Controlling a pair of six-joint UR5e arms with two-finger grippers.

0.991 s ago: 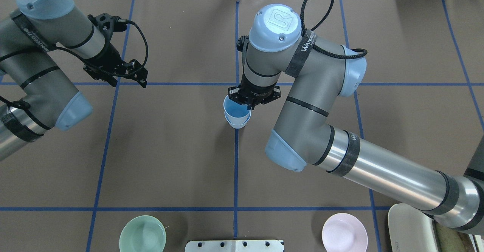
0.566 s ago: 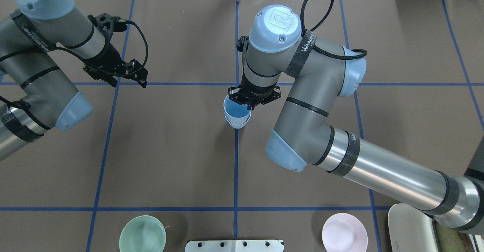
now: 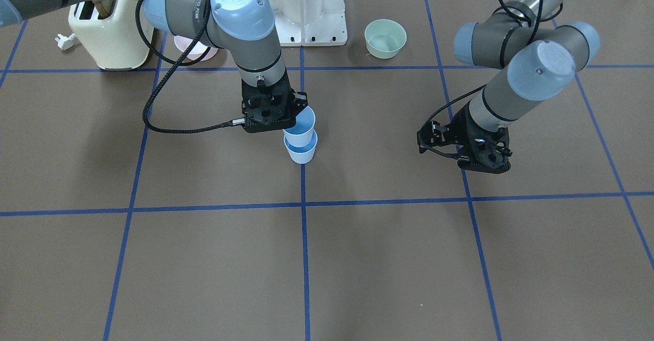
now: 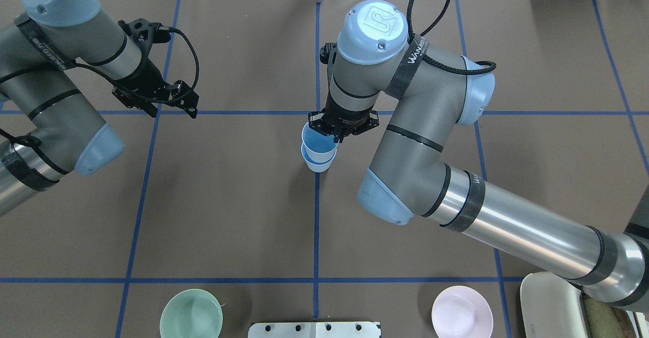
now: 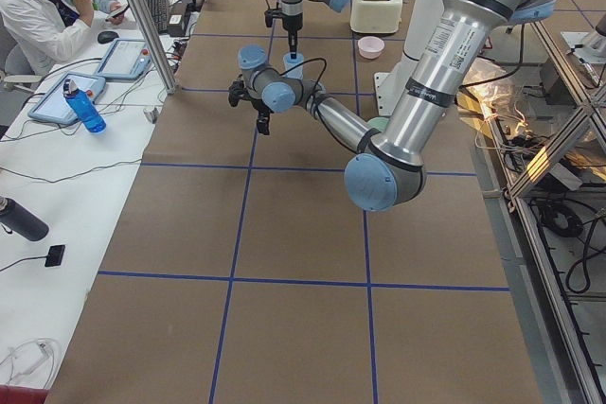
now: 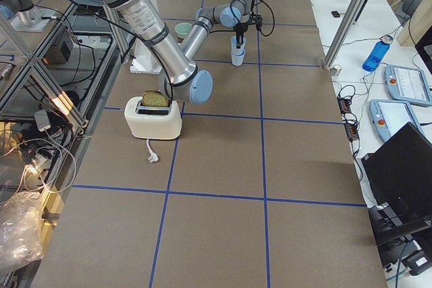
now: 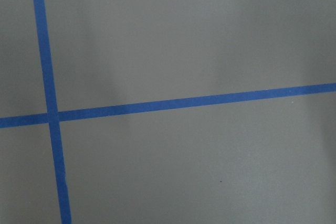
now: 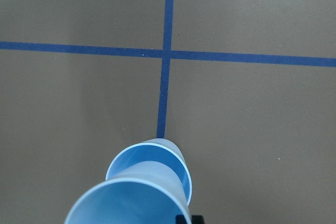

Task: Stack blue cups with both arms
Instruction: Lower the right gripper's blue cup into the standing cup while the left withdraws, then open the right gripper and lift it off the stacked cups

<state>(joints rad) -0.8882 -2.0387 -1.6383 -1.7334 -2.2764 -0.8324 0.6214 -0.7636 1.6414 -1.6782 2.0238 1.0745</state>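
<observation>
Two pale-blue cups stand at the table's middle on a blue tape line. The lower cup (image 4: 318, 163) (image 3: 301, 153) rests on the table. The upper cup (image 4: 318, 136) (image 3: 300, 123) sits tilted with its base inside the lower one; both show in the right wrist view (image 8: 131, 203). My right gripper (image 4: 335, 134) (image 3: 302, 110) is shut on the upper cup's rim from above. My left gripper (image 4: 172, 111) (image 3: 483, 166) is open and empty, low over the table far to the left of the cups. The left wrist view shows only tape lines.
A mint-green bowl (image 4: 191, 313) (image 3: 385, 38) and a pink bowl (image 4: 462, 311) stand near the robot's edge, either side of the white base stand (image 3: 306, 8). A cream toaster (image 3: 104, 29) stands at the robot's right. An operator (image 5: 43, 7) sits beyond the far edge.
My right arm has shifted slightly, and the upper cup it holds has moved a little within the lower cup. The left arm has not moved.
</observation>
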